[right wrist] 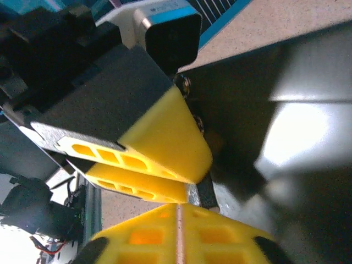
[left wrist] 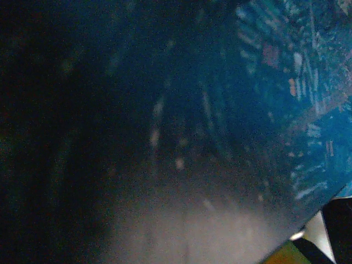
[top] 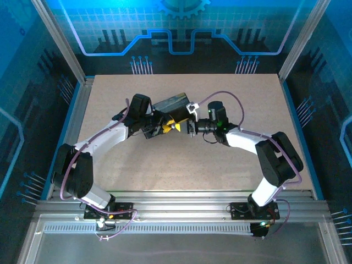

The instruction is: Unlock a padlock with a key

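Two grips here: left tool (right wrist: 195, 176) pinches what we take for the padlock (right wrist: 202, 192) beside the tin (top: 170, 103), at mid counter (top: 220, 165). Right tool (right wrist: 177, 220) is closed on a thin sliver, likely the key (right wrist: 177, 226). We'd square key to padlock, push straight, twist gently, left tool holding firm.

padlock (right wrist: 202, 192): small dark-grey metal body, lighter left edge, mostly hidden, toward 6 o'clock from right wrist view centre; shackle and lock state can't tell
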Controlling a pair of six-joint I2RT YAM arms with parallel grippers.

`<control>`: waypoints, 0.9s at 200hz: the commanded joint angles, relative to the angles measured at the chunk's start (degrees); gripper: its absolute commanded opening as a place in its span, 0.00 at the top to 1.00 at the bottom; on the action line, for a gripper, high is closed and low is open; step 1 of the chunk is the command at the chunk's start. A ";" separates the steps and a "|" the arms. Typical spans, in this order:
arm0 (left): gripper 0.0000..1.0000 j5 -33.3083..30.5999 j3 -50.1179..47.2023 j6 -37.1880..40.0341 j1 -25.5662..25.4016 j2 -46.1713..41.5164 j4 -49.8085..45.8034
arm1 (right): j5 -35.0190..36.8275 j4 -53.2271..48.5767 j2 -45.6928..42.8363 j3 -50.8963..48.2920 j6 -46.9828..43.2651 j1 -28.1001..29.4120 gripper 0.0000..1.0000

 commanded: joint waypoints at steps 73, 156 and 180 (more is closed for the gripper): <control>1.00 4.00 13.77 7.42 1.41 5.52 -22.60 | 30.48 -13.89 -10.11 -4.52 -36.29 2.40 0.66; 1.00 8.66 25.07 15.26 1.51 12.59 -37.36 | 48.48 11.50 -10.82 -14.06 -56.99 14.73 0.76; 1.00 9.43 26.21 15.64 1.59 13.68 -38.47 | 49.42 11.68 -10.54 -14.10 -60.88 16.62 0.77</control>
